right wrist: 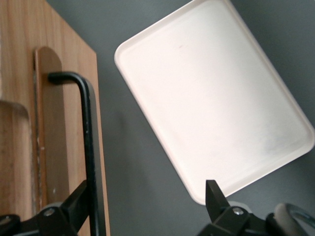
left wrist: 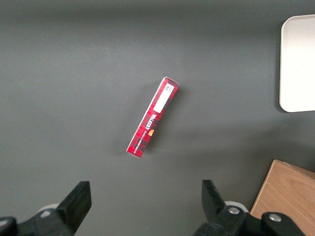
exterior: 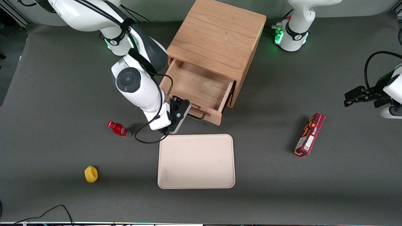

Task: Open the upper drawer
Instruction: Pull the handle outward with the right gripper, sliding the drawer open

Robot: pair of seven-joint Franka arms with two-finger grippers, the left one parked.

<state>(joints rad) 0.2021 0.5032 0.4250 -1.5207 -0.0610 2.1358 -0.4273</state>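
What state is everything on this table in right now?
upper drawer: pulled open, nothing inside
gripper: open, at the drawer's black handle
tray: flat, bare
red bottle: lying down
red box: lying flat
yellow object: resting alone

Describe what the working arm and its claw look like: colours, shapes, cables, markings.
The working arm is glossy white, built of rounded segments, with a dark grey round cap on one joint, a black band near the elbow and a green glow at the base. A black cable runs along it and loops down at the wrist. Its claw, at the upper drawer's handle, is black and grey with two pointed black fingers.
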